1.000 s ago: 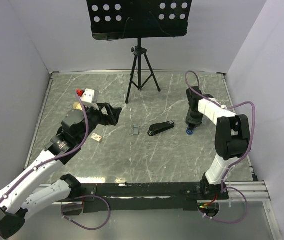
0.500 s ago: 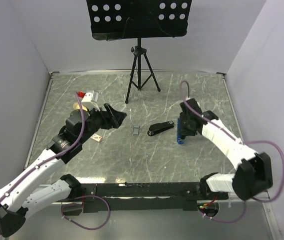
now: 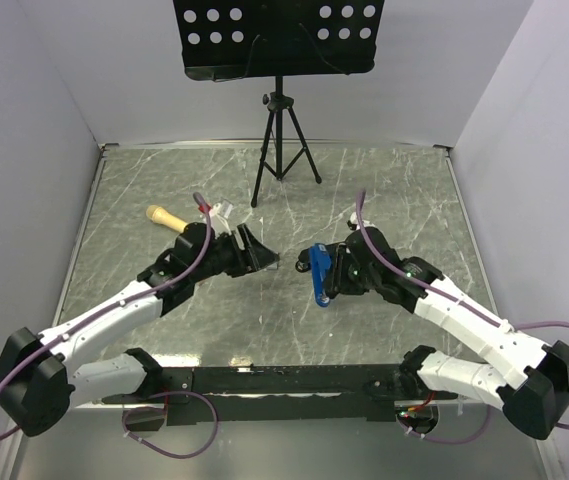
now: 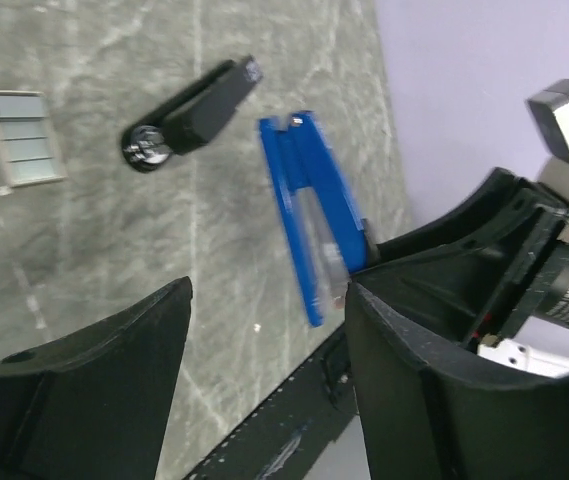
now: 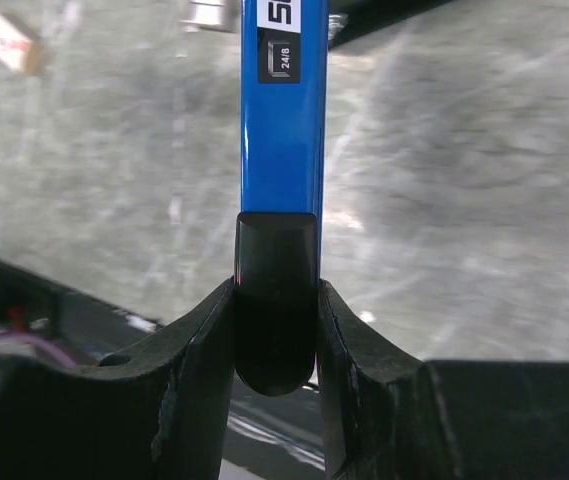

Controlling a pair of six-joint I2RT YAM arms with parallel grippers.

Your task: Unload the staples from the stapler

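Both arms have swung in toward the middle of the grey marbled table [image 3: 164,190]. Your right gripper [image 5: 276,288] is clamped on the black end of the flat blue stick tool [image 4: 309,200]. Your left gripper [image 3: 259,250] stands wide with nothing between its fingers. The small slim black stapler [image 4: 196,105] lies on the table in the upper left of the left wrist view, just beside the tool's far end.

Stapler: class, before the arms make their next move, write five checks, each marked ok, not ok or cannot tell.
1. Stapler lies free, no gripper touching it: ok.
2. Right gripper shut on the blue tool: ok.
3. Left gripper open, ready to grasp: ok.
4. Blue tool clear of the stapler: ok.
5. Whether the stapler is loaded: cannot tell.
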